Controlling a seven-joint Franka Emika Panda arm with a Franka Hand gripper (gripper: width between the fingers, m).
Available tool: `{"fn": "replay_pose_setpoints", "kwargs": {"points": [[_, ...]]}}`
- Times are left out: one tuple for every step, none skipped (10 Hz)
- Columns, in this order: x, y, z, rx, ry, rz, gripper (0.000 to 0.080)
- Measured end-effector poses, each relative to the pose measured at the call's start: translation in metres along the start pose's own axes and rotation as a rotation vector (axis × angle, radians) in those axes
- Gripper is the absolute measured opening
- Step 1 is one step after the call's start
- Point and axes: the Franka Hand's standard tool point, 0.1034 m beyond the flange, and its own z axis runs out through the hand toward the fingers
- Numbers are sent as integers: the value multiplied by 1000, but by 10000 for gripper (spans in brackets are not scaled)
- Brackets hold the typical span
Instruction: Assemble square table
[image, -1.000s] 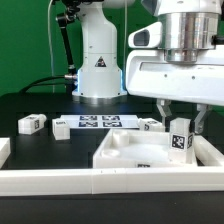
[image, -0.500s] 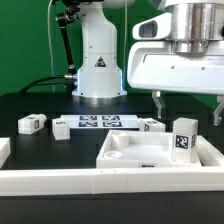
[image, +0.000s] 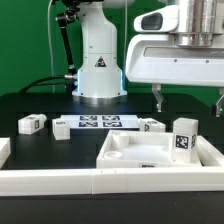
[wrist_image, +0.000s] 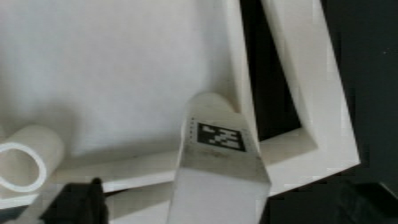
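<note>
The white square tabletop lies flat with its rim up, against the front rail. One white leg with a black-and-white tag stands upright in its corner at the exterior view's right. My gripper is open and empty, hanging above that leg with a finger on each side and clear of it. In the wrist view the leg points up between my dark fingers, over the tabletop. A round corner recess shows there too.
Three loose tagged legs lie on the black table behind the tabletop. The marker board lies between them. White rail walls run along the front and the exterior view's left. The robot base stands behind.
My gripper has opened off the upright leg and risen straight up. The leg stays standing in the tabletop's corner.
</note>
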Motion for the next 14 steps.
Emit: {"fn": "replay_pose_setpoints", "kwargs": {"points": [[0,0,0,0,0,0,649],[0,0,0,0,0,0,649],[0,0,0,-1,-1,0,649],[-1,0,0,-1,2,-25,649],[-6,1,-4,-1,15,-133,649],[-14,6,-8,4,8,-208,649],[-17,11,-8,6,11,-284,649],[-17,17,-4,5,14,-341,649],[-17,16,-4,5,14,-320,649],[-18,16,-4,5,13,-320,649],[-18,16,-4,5,14,-319,649],[-21,17,-3,5,11,-320,649],[-25,18,-2,6,15,-323,649],[-42,17,0,16,41,-337,649]]}}
